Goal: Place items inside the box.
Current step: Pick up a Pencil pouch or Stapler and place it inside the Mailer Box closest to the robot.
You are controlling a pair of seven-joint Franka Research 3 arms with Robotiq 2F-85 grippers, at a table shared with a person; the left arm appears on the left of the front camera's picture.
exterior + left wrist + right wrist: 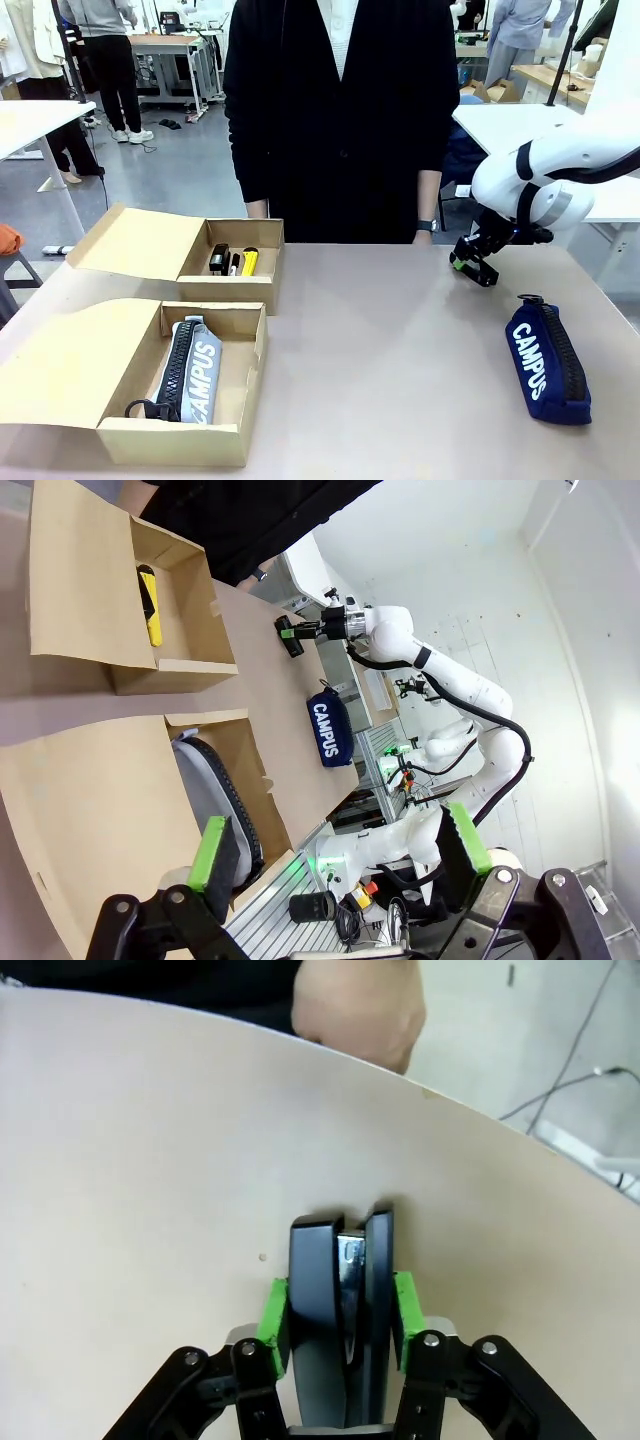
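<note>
A black stapler sits between my right gripper's green pads, which press on both its sides just over the tan table. From the front, that gripper is at the table's far right. The navy CAMPUS pouch lies on the table near the right edge. The grey CAMPUS pouch lies inside the near cardboard box. The far box holds a black item, a black marker pen and a yellow-and-black utility knife. My left gripper is open high off to the side of the near box, holding nothing.
A person in a black top stands at the far edge, one hand resting just beyond the stapler. Both boxes have open lids spread to the left. The middle of the table between boxes and navy pouch is bare.
</note>
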